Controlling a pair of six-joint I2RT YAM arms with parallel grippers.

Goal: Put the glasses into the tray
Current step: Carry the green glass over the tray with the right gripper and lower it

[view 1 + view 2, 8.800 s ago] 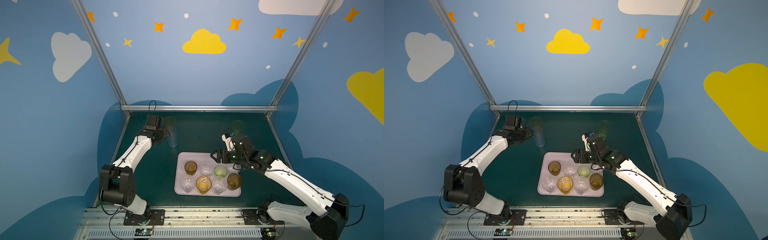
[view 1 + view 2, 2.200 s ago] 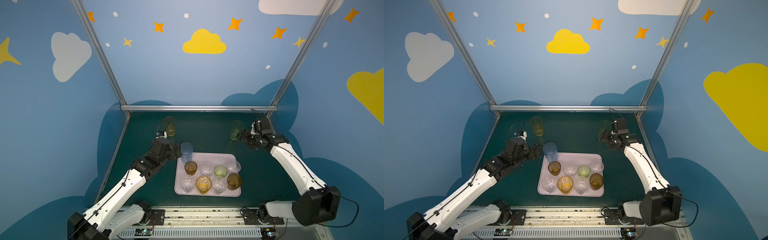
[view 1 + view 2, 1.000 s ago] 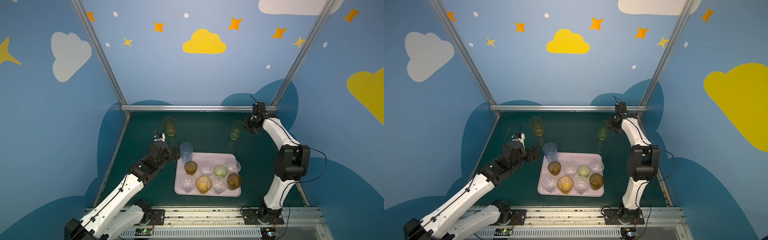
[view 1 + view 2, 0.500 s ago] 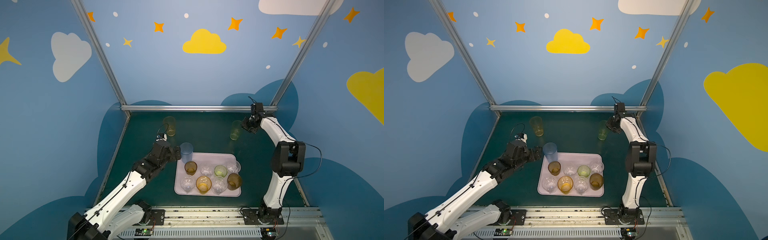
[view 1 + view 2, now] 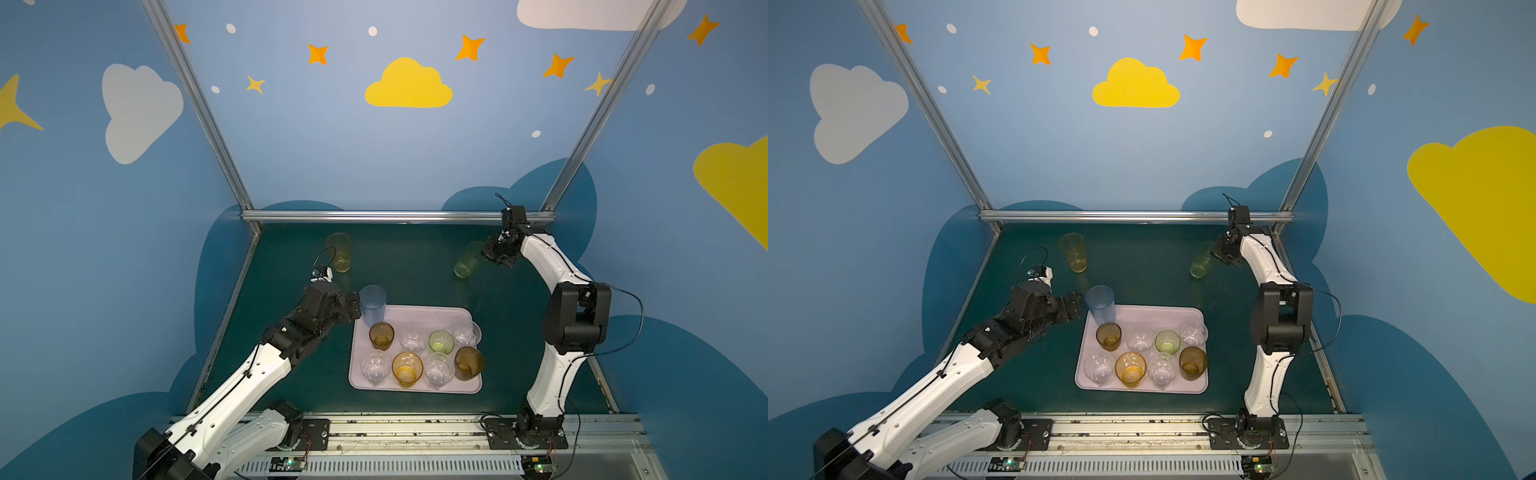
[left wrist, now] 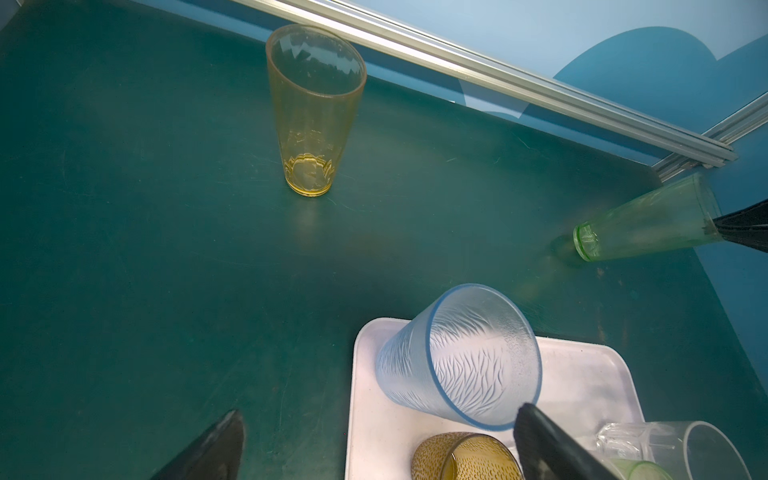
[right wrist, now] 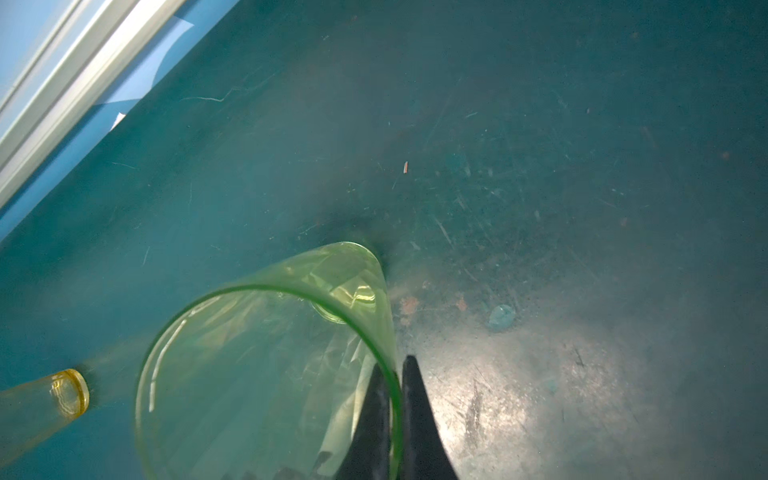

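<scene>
The pale lilac tray (image 5: 419,315) (image 5: 1144,313) holds several short glasses in amber, clear, green and brown. A tall blue glass (image 5: 372,305) (image 6: 457,357) stands in its far left corner. My left gripper (image 5: 352,309) (image 6: 380,415) is open just left of it, gripping nothing. At the back right, my right gripper (image 5: 487,254) (image 7: 395,365) is shut on the rim of a tall green glass (image 5: 466,261) (image 7: 257,365), one finger inside and one outside. The green glass leans, base toward the table. A tall orange glass (image 5: 340,251) (image 6: 311,108) stands upright at the back left.
An aluminium rail (image 5: 395,216) runs along the back edge of the dark green table (image 5: 407,266). Blue walls close in the sides. The right arm's elbow (image 5: 575,316) stands tall beside the tray's right edge. Mounting rails (image 5: 415,432) line the front.
My right gripper has closed on the green glass's rim, and the glass now leans instead of standing upright. The left arm has barely moved and stays open by the blue glass.
</scene>
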